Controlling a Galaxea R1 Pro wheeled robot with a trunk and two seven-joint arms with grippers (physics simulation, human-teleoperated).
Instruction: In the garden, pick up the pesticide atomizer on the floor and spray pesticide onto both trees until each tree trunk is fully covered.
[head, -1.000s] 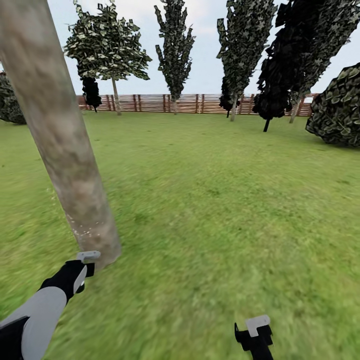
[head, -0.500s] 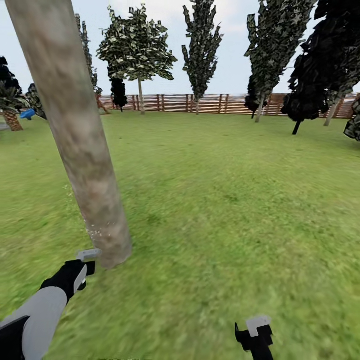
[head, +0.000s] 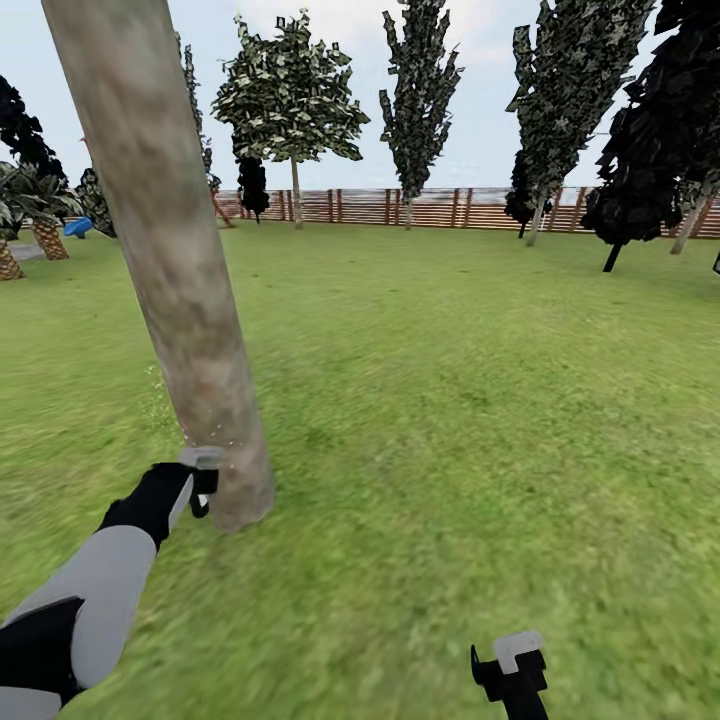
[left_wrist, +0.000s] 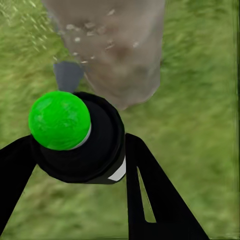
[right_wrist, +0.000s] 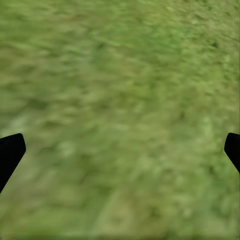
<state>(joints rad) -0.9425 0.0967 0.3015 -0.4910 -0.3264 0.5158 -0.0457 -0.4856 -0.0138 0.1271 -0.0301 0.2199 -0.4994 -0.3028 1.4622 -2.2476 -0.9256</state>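
- Left gripper (left_wrist: 75, 150): fingers (left_wrist: 155, 195) clamped around a dark bottle (left_wrist: 87, 150) with a green ball on top, pointed at the foot of the tree trunk (head: 190, 300), just beside it.
- Trunk: mottled grey-beige, leaning; white specks (left_wrist: 82, 37) dot the bark low down.
- Right gripper (right_wrist: 120, 150): fingers spread wide, holding nothing, above the grass (head: 450, 400).
- Beyond: wooden fence (head: 440, 207), leafy tree (head: 290, 95), dark narrow trees.

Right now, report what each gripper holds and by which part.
Left gripper clamps the pesticide atomizer around its dark body, just below the green top, near the tree trunk. Right gripper is open over grass, holding nothing.
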